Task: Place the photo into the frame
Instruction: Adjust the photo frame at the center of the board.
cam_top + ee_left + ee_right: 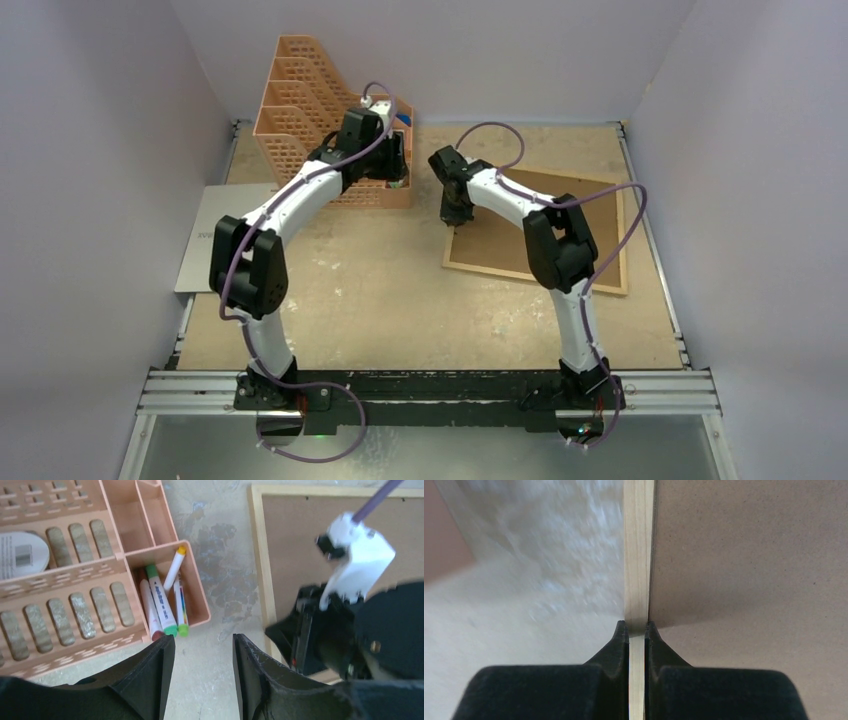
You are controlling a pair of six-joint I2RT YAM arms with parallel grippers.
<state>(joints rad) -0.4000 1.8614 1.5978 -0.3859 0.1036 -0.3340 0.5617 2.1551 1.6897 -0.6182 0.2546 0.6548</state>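
Right hand [637, 631] pinches the frame [639, 555], partly arm-hidden; left hand [203, 644] gapes empty.

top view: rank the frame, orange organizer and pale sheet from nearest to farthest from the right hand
1. the frame, lying on the right; the right hand is at its left rail.
2. orange organizer, left of the hand, toward the back.
3. pale sheet, at the far left edge.
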